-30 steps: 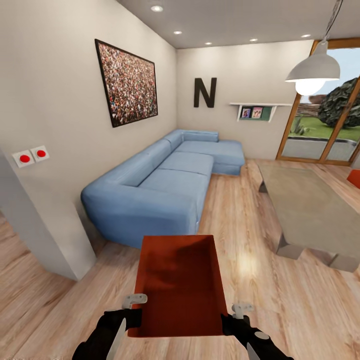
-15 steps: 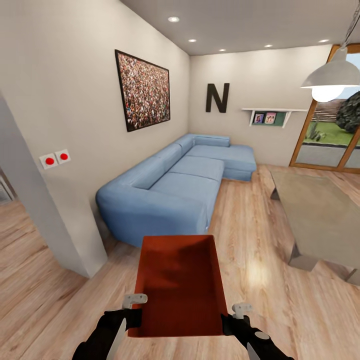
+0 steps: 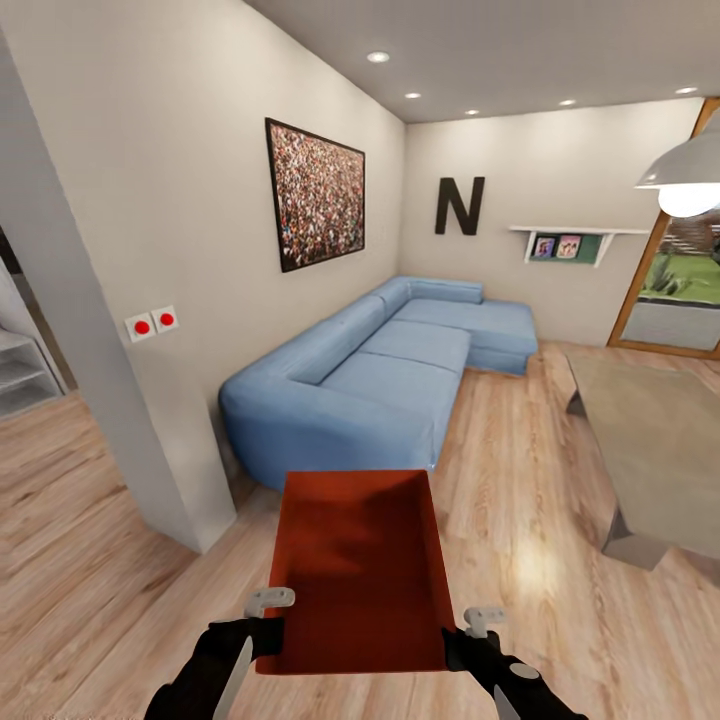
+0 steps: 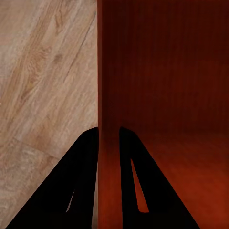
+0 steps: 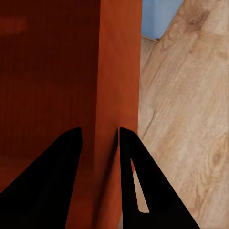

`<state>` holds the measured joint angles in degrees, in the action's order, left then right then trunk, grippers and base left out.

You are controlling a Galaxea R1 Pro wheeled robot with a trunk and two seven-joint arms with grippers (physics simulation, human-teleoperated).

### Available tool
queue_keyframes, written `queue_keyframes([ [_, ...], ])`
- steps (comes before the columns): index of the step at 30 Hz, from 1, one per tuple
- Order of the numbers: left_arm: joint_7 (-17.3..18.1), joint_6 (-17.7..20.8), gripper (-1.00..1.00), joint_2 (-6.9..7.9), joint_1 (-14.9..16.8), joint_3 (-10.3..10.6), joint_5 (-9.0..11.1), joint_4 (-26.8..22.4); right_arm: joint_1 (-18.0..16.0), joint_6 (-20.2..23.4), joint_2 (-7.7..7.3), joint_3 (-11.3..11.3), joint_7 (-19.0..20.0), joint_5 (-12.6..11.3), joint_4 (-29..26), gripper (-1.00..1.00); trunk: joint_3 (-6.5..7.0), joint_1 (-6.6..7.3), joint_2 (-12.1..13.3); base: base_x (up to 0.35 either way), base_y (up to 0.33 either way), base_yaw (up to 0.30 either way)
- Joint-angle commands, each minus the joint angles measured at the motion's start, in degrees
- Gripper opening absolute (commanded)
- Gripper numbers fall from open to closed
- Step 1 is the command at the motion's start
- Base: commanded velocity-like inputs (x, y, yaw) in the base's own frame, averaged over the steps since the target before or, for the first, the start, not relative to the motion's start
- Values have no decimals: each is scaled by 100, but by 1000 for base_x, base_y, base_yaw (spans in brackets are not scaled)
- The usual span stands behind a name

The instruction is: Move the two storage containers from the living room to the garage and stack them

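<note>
Nearest to the robot, the storage container (image 3: 355, 570) is carried in front of the trunk, above the light wood floor (image 3: 90, 520) of the living room. The left gripper (image 3: 262, 615) pinches the left wall of the box at its near corner, one finger inside and one outside, as the left wrist view shows (image 4: 109, 143). The right gripper (image 3: 478, 628) does the same on the right wall (image 5: 100, 143). So both hands are closed narrow on the thin walls, and the box hangs between them, equally near to each arm.

The long axis of the container points away from the robot, toward the sofa, and its open top faces up. I judge that the carrying step is under way and the garage is not yet reached; only one box is visible here.

Just beyond the far end of the box is the blue sofa (image 3: 370, 385), so there is little room straight ahead. To the right, the grey low table (image 3: 655, 450) is well apart from the box, with a strip of free floor between it and the sofa. To the left, a white wall corner (image 3: 120, 400) stands near, and past it the floor opens toward a doorway. I think the left side gives the way out, but the wall corner must be passed with care, because the box sticks out in front
</note>
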<state>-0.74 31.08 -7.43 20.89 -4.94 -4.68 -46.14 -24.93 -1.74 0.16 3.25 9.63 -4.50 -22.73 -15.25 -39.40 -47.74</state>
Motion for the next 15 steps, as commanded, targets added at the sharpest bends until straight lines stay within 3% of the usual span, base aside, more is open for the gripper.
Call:
queue_keyframes([
  [1, 39, 21, -100, -12, 3, 2, 169, -9, -3, -19, 11, 62, 189, -60, 14, -100, 19, 22, 36, 0, 0, 163],
  [15, 39, 21, -100, -4, 2, 2, 169, -9, -3, -19, 11, 62, 189, -60, 14, -100, 384, 329, 598, 0, 0, 163],
])
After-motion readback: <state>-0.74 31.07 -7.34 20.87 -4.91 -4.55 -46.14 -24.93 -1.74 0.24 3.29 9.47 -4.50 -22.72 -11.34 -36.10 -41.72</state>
